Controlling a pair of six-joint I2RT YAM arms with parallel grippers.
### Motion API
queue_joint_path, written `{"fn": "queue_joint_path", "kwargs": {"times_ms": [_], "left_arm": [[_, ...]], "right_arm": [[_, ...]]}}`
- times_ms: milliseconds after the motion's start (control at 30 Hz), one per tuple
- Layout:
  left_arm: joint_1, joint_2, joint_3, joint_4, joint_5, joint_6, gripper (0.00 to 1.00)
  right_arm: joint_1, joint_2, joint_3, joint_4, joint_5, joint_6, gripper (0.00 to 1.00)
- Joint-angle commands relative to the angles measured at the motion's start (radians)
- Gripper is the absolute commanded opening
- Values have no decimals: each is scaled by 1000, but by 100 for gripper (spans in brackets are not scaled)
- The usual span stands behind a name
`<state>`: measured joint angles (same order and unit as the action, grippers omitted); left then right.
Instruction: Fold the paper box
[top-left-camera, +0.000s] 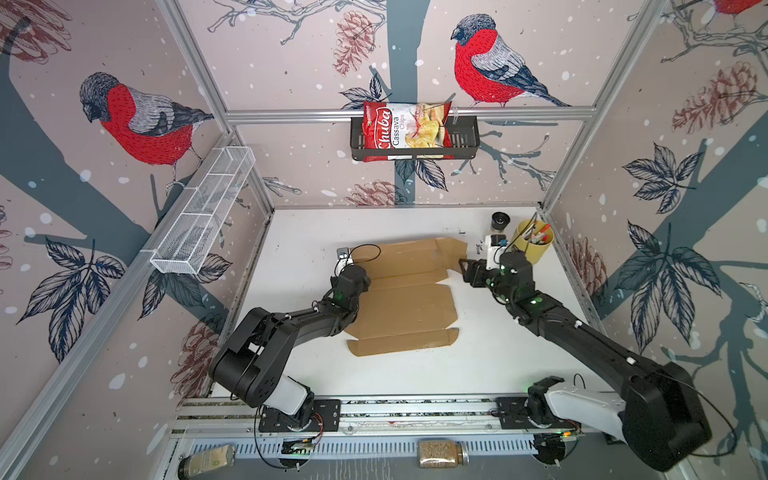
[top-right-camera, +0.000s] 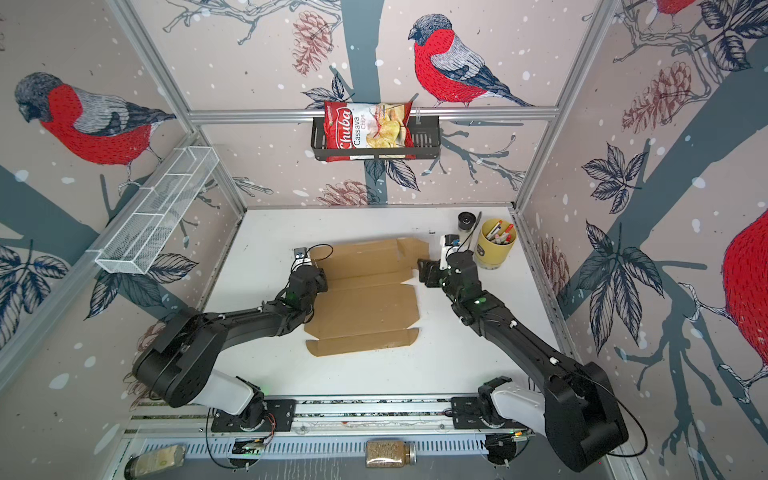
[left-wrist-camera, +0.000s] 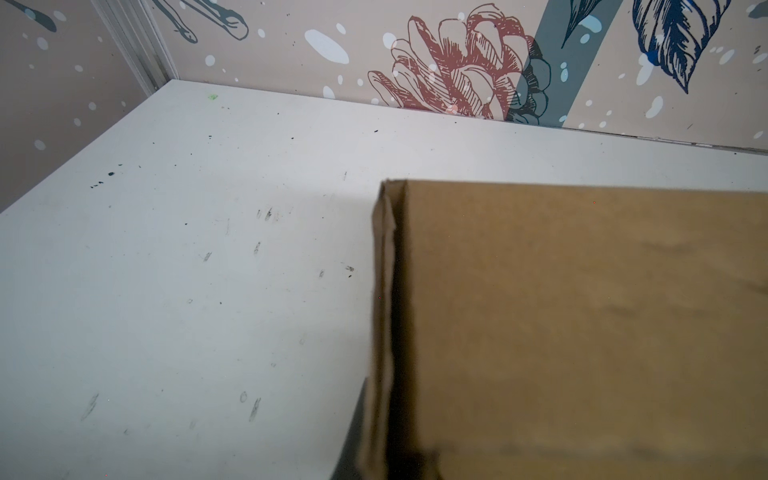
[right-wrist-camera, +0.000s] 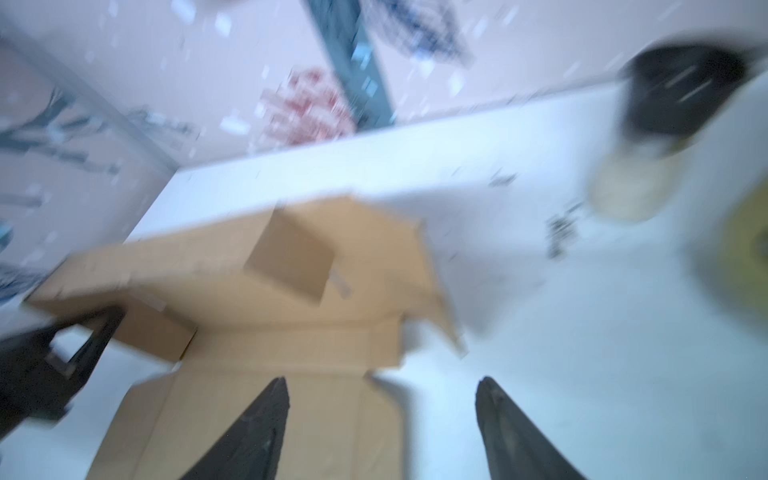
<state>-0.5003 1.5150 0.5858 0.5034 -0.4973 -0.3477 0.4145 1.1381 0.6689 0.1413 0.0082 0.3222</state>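
A robot laboratory test cell: silver aluminium frame bars carry walls of printed bird wallpaper, and two black robot arms stand on a metal rail.

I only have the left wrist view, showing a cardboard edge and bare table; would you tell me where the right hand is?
Observer: The right hand is open at the paper box's right edge, holding nothing.
Operator: Thank you; is the box standing yet?
Observer: Mostly flat on the table; only its far flaps are lifted.
Operator: Anything nearby to avoid?
Observer: A yellow cup of pens stands just beyond that arm's wrist.
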Motion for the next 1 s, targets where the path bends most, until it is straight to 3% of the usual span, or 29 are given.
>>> {"fn": "queue_joint_path", "kwargs": {"times_ms": [0,300,467,667,767,967], "left_arm": [[-1,16,26,-111,50,36,4],[0,50,63,-146,72,55,4],[0,60,75,-154,76,68,4],[0,70,86,-156,85,67,4],[1,68,86,-157,83,60,3],[1,54,71,-159,40,18,2]], "right_arm": [[-37,13,40,-24,17,-133,71],[-56,241,248,-156,-154,-323,65],[-58,334,315,-228,-232,-390,57],[-42,357,320,-214,-145,-420,38],[-13,349,328,-243,-67,-435,24],[72,293,295,-268,89,-451,8]]}}
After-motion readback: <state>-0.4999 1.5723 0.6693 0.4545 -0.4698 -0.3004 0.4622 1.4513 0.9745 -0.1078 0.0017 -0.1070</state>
